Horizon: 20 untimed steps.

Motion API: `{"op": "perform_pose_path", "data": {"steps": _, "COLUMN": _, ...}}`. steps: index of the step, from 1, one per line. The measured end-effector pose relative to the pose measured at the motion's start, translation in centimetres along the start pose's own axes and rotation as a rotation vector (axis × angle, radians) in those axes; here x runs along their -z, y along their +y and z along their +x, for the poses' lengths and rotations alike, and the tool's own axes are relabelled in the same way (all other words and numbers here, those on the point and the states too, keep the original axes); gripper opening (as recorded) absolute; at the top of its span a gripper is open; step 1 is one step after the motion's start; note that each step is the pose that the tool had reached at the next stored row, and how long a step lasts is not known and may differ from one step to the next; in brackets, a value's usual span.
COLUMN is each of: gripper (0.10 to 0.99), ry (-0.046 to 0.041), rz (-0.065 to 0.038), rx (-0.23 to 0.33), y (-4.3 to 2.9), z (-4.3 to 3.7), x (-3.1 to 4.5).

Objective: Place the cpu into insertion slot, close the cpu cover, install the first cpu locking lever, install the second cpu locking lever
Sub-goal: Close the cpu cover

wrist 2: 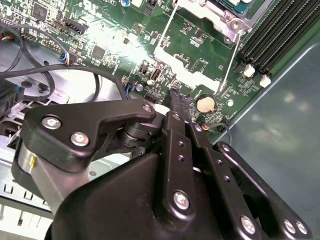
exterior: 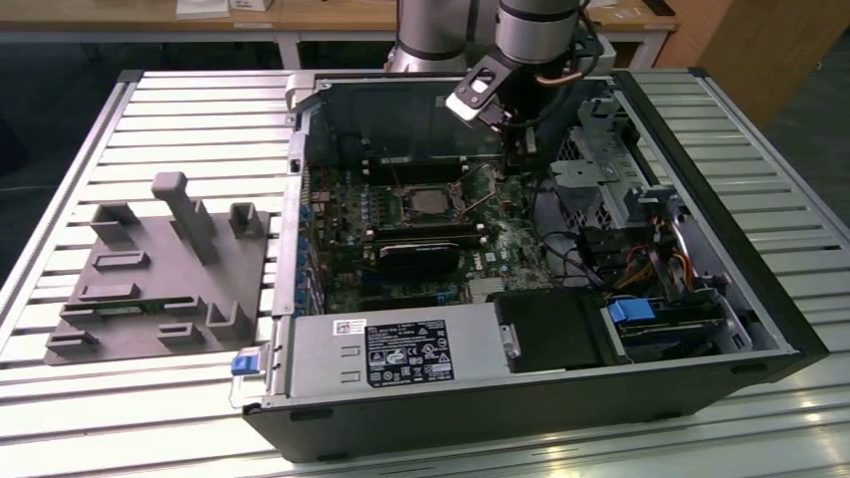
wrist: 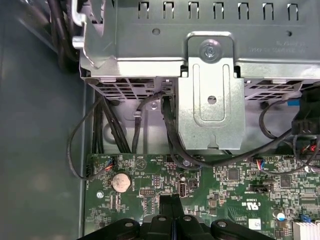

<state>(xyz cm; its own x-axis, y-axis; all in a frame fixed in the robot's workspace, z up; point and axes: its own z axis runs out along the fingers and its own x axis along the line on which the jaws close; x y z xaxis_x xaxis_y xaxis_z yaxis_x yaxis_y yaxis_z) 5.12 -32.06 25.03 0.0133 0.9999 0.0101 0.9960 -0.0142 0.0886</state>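
The open computer case (exterior: 783,299) lies on the slatted table. On its motherboard, the insertion slot (exterior: 398,191) holds the cpu (exterior: 422,205), whose grey top shows inside a silvery frame, the cpu cover (wrist 2: 210,11). Two thin wire levers (wrist 2: 166,31) run from the socket's corners towards my gripper. My gripper (exterior: 521,157) hangs over the board just to the exterior view's right of the socket, near the case's back wall. In both wrist views its black fingertips (wrist 2: 177,97) (wrist: 171,204) are pressed together just above the green board, with nothing seen between them.
A metal drive cage (wrist: 210,95) with black cables (wrist: 150,125) stands close ahead of the fingers. A coin cell (wrist: 120,182) sits on the board nearby. Memory slots (wrist 2: 270,40) flank the socket. A grey fixture block (exterior: 159,269) rests on the table outside the case.
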Motion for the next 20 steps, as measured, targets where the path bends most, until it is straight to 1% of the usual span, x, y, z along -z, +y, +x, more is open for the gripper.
{"op": "perform_pose_path", "data": {"steps": 8, "gripper": 0.102, "ry": 0.0000, "rz": 0.000, "rx": 0.000, "y": -0.07, "z": -0.01, "x": -0.79}}
{"op": "perform_pose_path", "data": {"steps": 16, "gripper": 0.102, "ry": -0.0002, "rz": 0.001, "rx": 0.000, "y": -0.07, "z": -0.01, "x": -0.83}}
{"op": "perform_pose_path", "data": {"steps": 17, "gripper": 0.102, "ry": 0.0001, "rz": 0.005, "rx": 0.000, "y": -0.06, "z": -0.01, "x": -0.85}}
{"op": "perform_pose_path", "data": {"steps": 18, "gripper": 0.102, "ry": 0.0000, "rz": 0.014, "rx": 0.000, "y": -0.06, "z": -0.01, "x": -0.86}}
{"op": "perform_pose_path", "data": {"steps": 20, "gripper": 0.102, "ry": -0.0006, "rz": 0.039, "rx": 0.000, "y": -0.04, "z": -0.01, "x": -0.88}}
